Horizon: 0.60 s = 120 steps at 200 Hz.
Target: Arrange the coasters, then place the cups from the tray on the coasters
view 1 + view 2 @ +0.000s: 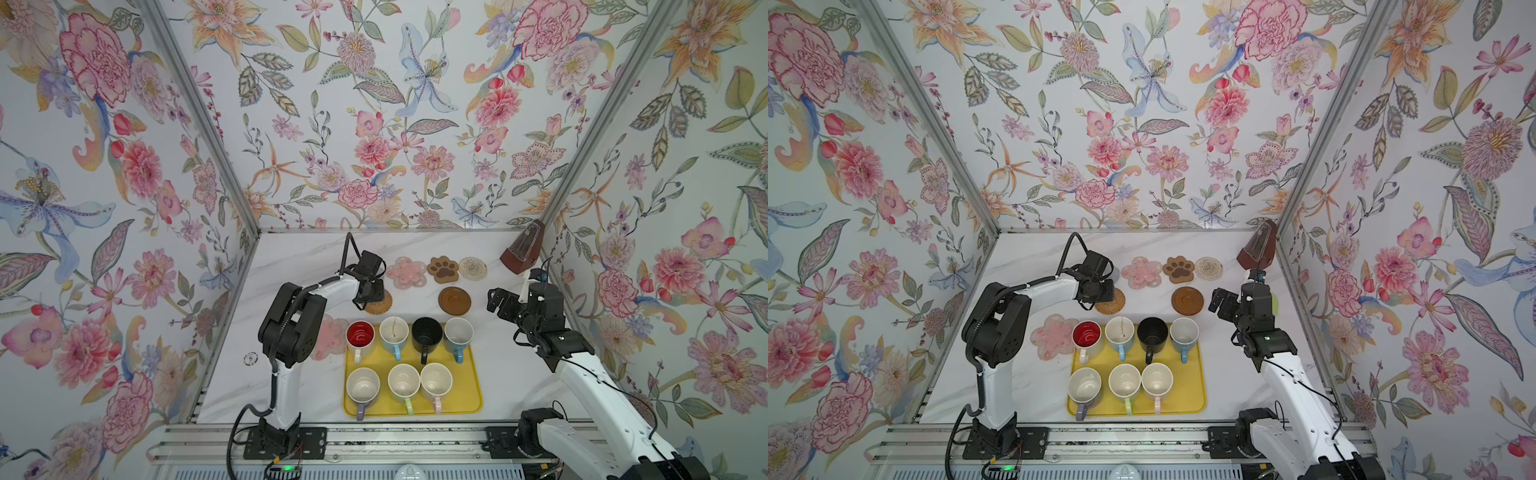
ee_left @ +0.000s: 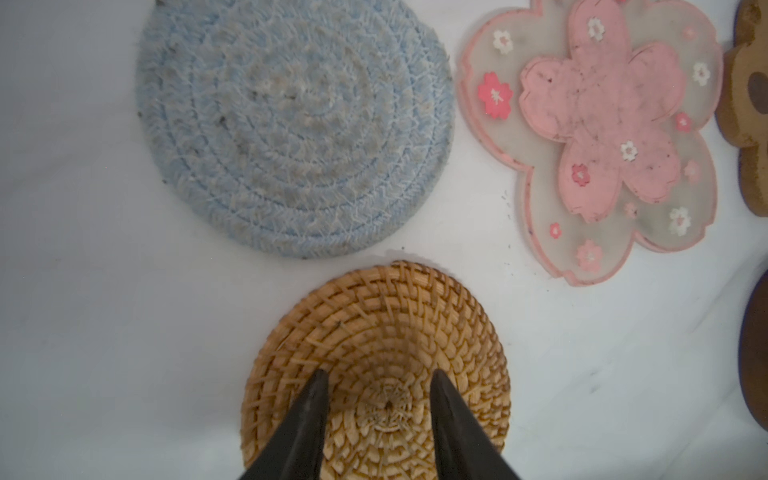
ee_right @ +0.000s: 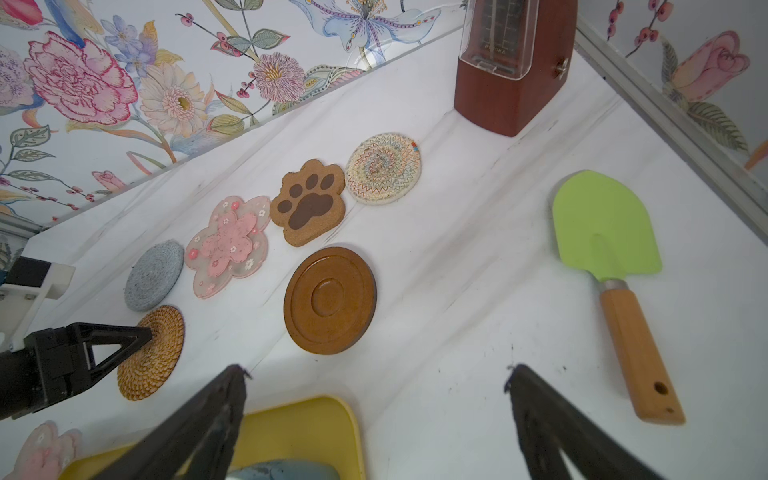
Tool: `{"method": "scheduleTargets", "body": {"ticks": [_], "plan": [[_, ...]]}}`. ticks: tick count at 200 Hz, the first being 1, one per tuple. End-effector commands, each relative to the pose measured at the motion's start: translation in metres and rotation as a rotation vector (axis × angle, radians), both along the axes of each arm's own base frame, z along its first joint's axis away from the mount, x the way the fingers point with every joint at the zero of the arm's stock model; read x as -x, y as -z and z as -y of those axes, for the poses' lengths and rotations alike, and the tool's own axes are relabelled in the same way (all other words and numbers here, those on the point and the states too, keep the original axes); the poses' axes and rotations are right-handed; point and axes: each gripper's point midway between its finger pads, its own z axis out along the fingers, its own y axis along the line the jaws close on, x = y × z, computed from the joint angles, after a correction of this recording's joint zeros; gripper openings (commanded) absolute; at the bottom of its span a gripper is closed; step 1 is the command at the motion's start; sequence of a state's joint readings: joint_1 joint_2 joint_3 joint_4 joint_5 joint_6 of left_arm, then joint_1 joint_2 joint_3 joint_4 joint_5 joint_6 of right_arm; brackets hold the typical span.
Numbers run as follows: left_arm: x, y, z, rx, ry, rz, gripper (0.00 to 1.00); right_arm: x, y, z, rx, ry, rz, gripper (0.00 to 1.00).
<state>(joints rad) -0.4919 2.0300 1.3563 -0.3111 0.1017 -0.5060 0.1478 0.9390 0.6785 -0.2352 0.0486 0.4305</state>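
Observation:
My left gripper (image 2: 379, 374) stands open, its two tips resting on the tan rattan coaster (image 2: 374, 332) without pinching it. Behind it lie the grey woven coaster (image 2: 291, 124), a pink flower coaster (image 1: 405, 272), the brown paw (image 1: 443, 269) and the beige woven round (image 1: 472, 268). The dark-brown wooden disc (image 1: 454, 300) sits nearer the yellow tray (image 1: 473, 399). A second pink flower (image 1: 1054, 336) lies left of the tray. Several cups stand on the tray, among them the red-lined one (image 1: 360, 334) and the black one (image 1: 427, 332). My right gripper (image 3: 375, 370) hangs wide open and empty above the table by the tray's far right corner.
A brown metronome (image 1: 521, 251) stands in the back right corner. A green spatula with a wooden handle (image 3: 606, 232) lies on the table along the right wall, beside my right arm. Flowered walls close in three sides.

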Motion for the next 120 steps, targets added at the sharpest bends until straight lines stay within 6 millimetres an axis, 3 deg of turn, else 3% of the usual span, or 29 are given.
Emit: {"method": "scheduleTargets", "body": {"ticks": [1,120], "plan": [[0.038,0.025,-0.003,-0.013,0.007,-0.131,0.43,0.0,-0.003,0.0,0.001,-0.005,0.004,0.99],[0.049,0.013,0.03,0.037,0.032,-0.108,0.41,0.005,-0.001,0.004,0.0,0.003,0.009,0.99]]}}
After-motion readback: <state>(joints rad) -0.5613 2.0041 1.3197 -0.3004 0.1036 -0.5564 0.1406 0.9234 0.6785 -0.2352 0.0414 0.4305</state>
